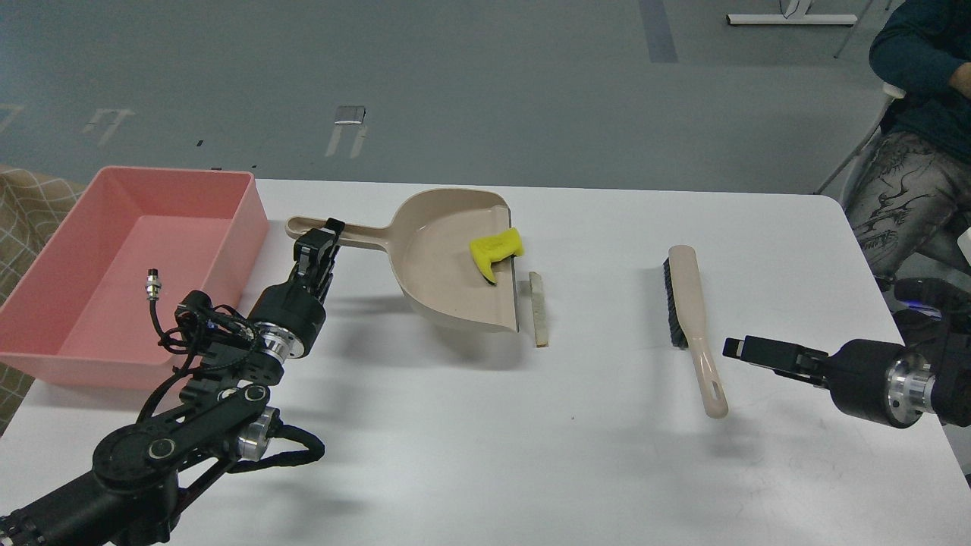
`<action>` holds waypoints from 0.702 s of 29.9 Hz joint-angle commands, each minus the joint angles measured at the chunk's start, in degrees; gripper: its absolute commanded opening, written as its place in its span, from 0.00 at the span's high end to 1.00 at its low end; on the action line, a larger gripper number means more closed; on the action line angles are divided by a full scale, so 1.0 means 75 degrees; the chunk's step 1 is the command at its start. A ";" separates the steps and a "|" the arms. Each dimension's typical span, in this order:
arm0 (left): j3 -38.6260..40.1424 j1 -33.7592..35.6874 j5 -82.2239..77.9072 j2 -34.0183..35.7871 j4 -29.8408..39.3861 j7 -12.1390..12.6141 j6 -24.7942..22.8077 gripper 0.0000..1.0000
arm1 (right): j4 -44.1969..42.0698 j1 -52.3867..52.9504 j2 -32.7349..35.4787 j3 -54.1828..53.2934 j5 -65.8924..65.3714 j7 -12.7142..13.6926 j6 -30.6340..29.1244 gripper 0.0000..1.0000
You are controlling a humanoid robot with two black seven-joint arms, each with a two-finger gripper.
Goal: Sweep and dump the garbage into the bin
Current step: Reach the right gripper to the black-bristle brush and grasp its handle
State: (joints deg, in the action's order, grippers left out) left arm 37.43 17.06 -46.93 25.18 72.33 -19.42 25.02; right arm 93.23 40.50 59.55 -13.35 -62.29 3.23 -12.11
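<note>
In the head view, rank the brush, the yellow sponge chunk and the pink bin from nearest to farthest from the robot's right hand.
From the right hand:
1. Brush, just left of it.
2. Yellow sponge chunk, mid-table in the dustpan.
3. Pink bin, far left edge.

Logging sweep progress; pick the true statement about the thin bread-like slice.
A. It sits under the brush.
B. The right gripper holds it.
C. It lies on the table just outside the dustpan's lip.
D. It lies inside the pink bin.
C: the slice lies on the white table beside the lip of the dustpan, while the yellow chunk already sits in the pan.
</note>
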 commanded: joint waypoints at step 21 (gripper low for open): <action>-0.0033 -0.0094 -0.0012 -0.0087 -0.0012 -0.0129 -0.0008 1.00 | -0.1145 0.0061 -0.1741 0.0011 0.0009 0.0377 0.0256 0.24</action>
State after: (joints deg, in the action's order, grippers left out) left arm 37.17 16.37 -47.03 24.59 72.28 -20.35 24.96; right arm 85.25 40.94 47.29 -13.34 -62.25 5.92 -10.22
